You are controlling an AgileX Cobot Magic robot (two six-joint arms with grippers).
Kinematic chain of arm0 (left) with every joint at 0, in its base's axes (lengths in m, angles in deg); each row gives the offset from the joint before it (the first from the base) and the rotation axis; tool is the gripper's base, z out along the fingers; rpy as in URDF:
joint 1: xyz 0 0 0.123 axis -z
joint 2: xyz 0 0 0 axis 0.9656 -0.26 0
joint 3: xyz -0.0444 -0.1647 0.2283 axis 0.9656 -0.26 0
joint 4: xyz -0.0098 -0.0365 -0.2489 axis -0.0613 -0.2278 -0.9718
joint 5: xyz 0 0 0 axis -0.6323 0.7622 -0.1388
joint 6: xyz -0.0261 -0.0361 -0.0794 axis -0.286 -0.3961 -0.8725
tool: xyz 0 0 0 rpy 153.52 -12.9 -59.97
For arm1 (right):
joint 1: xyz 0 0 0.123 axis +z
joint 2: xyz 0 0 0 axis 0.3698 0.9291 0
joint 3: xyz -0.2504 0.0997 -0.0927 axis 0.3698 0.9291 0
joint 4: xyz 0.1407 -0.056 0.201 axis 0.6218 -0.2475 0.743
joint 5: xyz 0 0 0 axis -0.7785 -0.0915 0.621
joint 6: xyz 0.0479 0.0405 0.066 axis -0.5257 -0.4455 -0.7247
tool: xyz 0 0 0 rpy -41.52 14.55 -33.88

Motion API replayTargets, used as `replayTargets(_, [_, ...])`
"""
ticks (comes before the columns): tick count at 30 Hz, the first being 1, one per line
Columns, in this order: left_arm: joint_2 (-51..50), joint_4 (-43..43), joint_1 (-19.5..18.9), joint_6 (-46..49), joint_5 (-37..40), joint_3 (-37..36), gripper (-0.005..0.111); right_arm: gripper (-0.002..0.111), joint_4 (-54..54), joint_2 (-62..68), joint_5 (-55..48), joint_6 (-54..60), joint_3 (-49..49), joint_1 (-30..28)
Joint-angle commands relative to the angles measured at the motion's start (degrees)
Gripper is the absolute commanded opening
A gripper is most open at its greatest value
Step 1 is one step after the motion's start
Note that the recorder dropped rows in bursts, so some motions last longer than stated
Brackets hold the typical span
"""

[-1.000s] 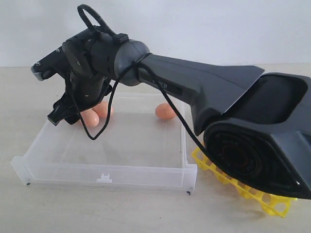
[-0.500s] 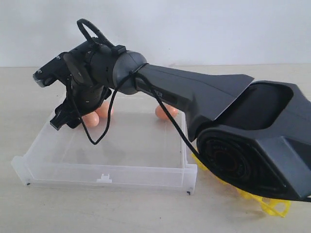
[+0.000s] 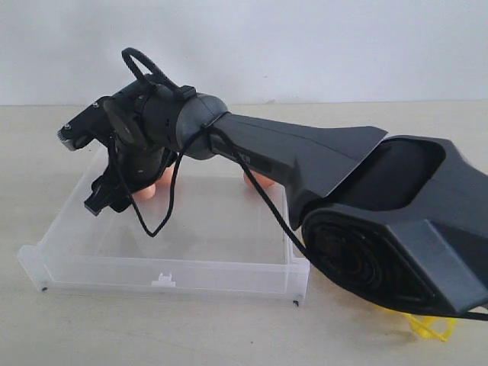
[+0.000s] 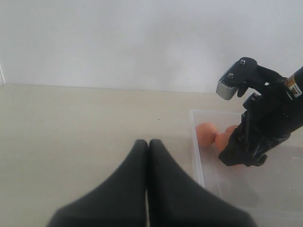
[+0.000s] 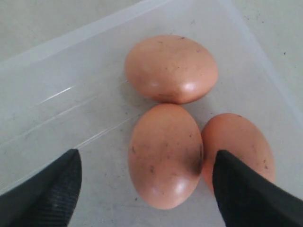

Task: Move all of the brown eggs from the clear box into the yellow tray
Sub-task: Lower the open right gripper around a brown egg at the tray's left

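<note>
Three brown eggs lie together in a corner of the clear box [image 5: 57,109]: a middle egg [image 5: 163,156], one beyond it [image 5: 170,68] and one beside it [image 5: 241,142]. My right gripper [image 5: 147,158] is open, low over the box floor, its fingers on either side of the middle egg. From outside, the right gripper [image 3: 105,198] sits at the far left corner of the clear box [image 3: 164,268], hiding most of the eggs [image 3: 158,180]. Another egg [image 3: 254,180] peeks out behind the arm. My left gripper [image 4: 147,143] is shut and empty, over bare table. The yellow tray [image 3: 427,326] is almost wholly hidden.
The right arm's big dark body [image 3: 381,229] lies across the box's right side and over the tray. The left wrist view shows the right gripper [image 4: 248,149] and three eggs [image 4: 207,134] just inside the box wall [image 4: 196,151]. A pale wall stands behind the table.
The right gripper has moved down into the box's far left corner, over the eggs. The arm body has dropped and now covers more of the yellow tray.
</note>
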Motion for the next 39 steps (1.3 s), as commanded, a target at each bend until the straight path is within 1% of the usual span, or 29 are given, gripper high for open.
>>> replayTargets(1, [-0.17, 0.12, -0.04, 0.13, -0.34, -0.17, -0.004, 0.073, -0.35, 0.51, 1.69, 0.18, -0.28, -0.06])
replayTargets(13, [-0.17, 0.12, -0.04, 0.13, -0.34, -0.17, -0.004, 0.073, -0.35, 0.75, 3.2, 0.18, -0.28, -0.92])
replayTargets(25, [-0.17, 0.12, -0.04, 0.13, -0.34, -0.17, -0.004, 0.072, 0.0, 1.58, 2.49, 0.18, -0.28, -1.18])
replayTargets(26, [-0.17, 0.12, -0.04, 0.13, -0.34, -0.17, -0.004, 0.069, 0.39, 1.58, 2.49, 0.18, -0.28, -1.18])
replayTargets(27, [-0.17, 0.12, -0.04, 0.13, -0.34, -0.17, -0.004, 0.063, 0.51, 1.58, 2.37, 0.29, -0.28, -1.18])
replayTargets(28, [-0.17, 0.12, -0.04, 0.13, -0.34, -0.17, -0.004, 0.055, 0.51, 1.58, 2.27, 0.29, -0.28, -1.18])
replayTargets(33, [-0.17, 0.12, -0.04, 0.13, -0.34, -0.17, -0.004, 0.002, 1.37, 0.22, 1.55, 0.18, -0.28, -1.18])
replayTargets(34, [-0.17, 0.12, -0.04, 0.13, -0.34, -0.17, -0.004, 0.0, 1.37, -0.22, 1.53, -0.79, -0.28, -1.18])
replayTargets(37, [-0.17, 0.12, -0.04, 0.13, -0.34, -0.17, -0.004, 0.003, 1.52, -1.21, 1.64, -1.36, -0.28, -1.0])
replayTargets(39, [-0.17, 0.12, -0.04, 0.13, -0.34, -0.17, -0.004, 0.003, 2.0, -1.83, 1.3, -1.36, -0.28, -0.73])
